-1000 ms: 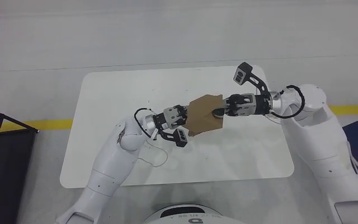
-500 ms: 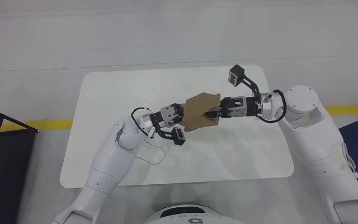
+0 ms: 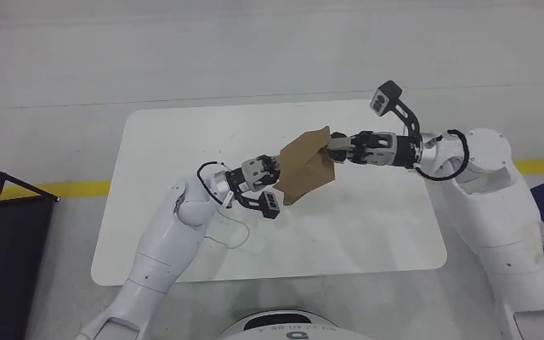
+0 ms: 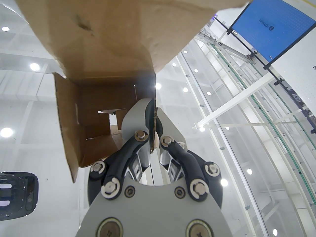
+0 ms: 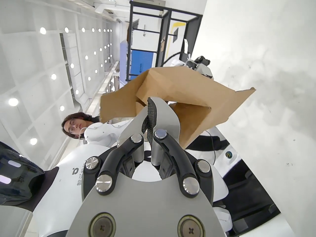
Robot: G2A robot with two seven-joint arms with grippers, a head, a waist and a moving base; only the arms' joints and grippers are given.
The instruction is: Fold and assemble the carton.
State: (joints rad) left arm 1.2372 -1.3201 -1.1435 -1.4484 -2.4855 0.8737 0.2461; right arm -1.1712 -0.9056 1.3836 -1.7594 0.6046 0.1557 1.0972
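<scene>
Mid-fold, centre frame: holding 1 wall of the carton point(image 3: 304, 166) clamped in left gripper point(image 4: 153, 117). Closed right gripper point(image 5: 150, 112) against upper-right flap point(image 3: 321, 136). Next, probably tuck that flap inward.

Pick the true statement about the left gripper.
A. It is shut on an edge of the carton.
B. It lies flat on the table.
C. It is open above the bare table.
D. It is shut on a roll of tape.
A: in the left wrist view the left gripper has its fingers closed on a thin wall edge of the brown carton.
</scene>
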